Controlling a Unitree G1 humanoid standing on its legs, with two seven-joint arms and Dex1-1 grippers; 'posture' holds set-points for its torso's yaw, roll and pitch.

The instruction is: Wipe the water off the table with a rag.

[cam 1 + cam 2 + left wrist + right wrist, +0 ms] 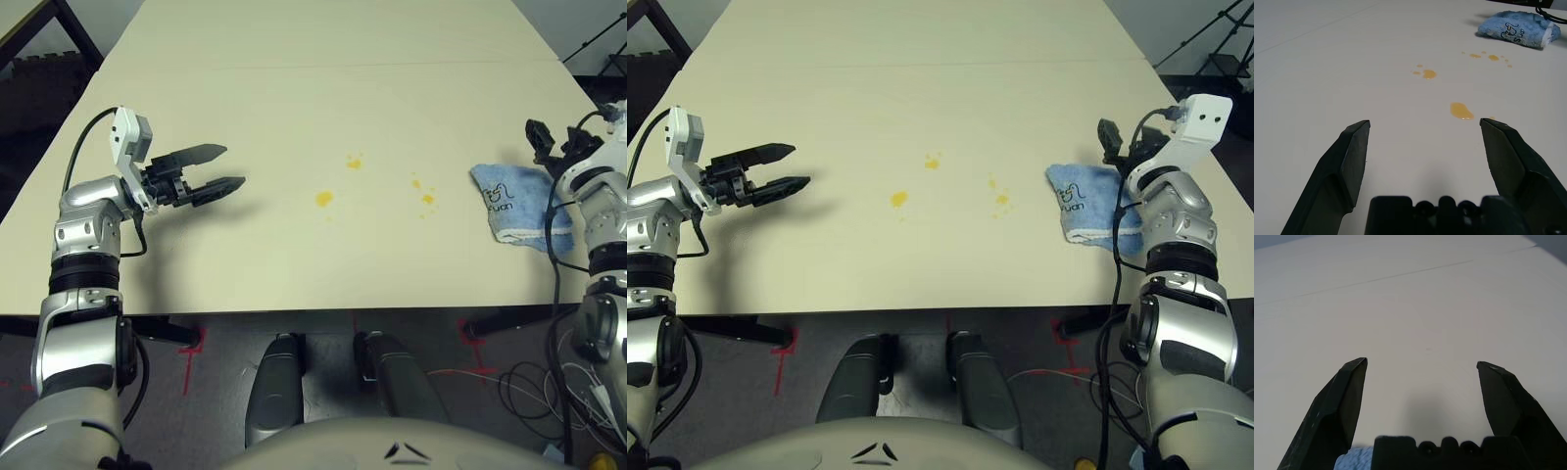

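Reaching for the rag (1087, 211) near the table's (294, 78) right edge with the right gripper (1422, 364) spread wide above it: lower, pinch a thick fold, then drag toward the water (323, 199) mid-table. Left gripper (220, 168) spread, empty, near the left edge.

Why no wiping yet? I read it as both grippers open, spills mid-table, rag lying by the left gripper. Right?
One thing is wrong: the rag lies by the right gripper, not the left gripper, as the left eye view shows. Both grippers are open and the spills sit mid-table.
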